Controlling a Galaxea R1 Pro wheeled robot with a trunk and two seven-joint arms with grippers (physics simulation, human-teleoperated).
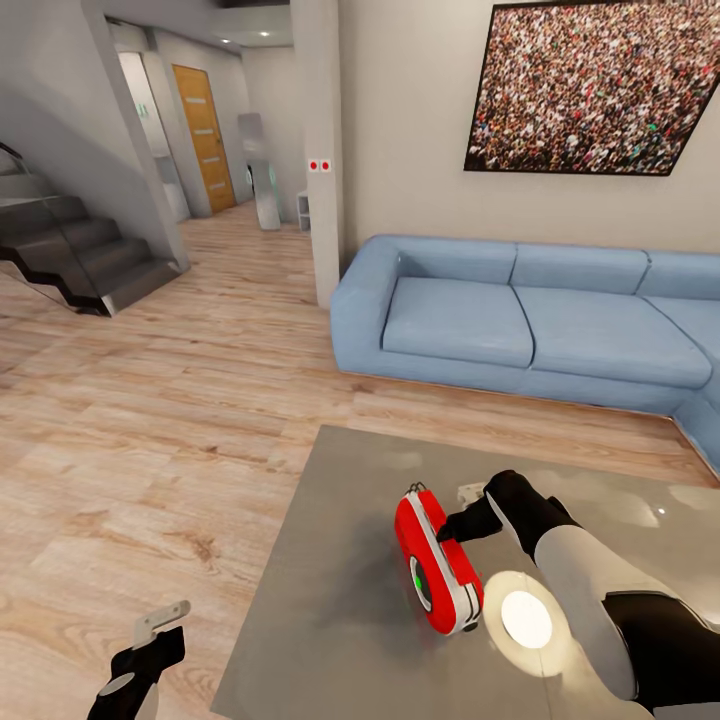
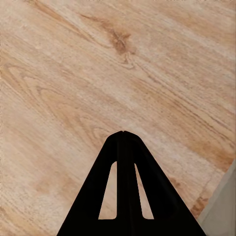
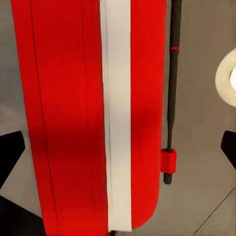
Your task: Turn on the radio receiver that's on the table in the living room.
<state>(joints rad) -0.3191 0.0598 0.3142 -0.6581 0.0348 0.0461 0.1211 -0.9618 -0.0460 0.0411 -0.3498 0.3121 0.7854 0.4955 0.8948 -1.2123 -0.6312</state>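
Item: red radio point(image 1: 437, 562), rounded, white band round its edge, standing on the glossy grey table point(image 1: 330, 600) near its middle; a green light shows on its face in my head view

Item: my right claw point(image 1: 462, 522) — black, just over the radio's top edge. From the head view I cannot tell its spread; my right wrist view shows dark fingertips point(image 3: 11, 153) far apart at either side of the frame, so it is open, holding nothing

Item: that wrist view alone gives the radio point(image 3: 73, 113) close up — smooth red shell, flat white stripe, and a thin black rod point(image 3: 170, 98) with a red clip alongside it, over the grey tabletop point(image 3: 196, 162)

Item: my left claw point(image 1: 160, 628), low beside the table's near corner; my left wrist view shows its black fingers point(image 2: 129, 167) pressed together to a point — closed, empty, over pale wood-grain floor point(image 2: 98, 73)

Item: blue sofa point(image 1: 520, 320), soft cushions, beyond the table; framed crowd photo point(image 1: 590, 85) on the beige wall; dark stairs point(image 1: 70, 250) far left; a round bright reflection point(image 1: 525, 618) on the tabletop just beside the radio
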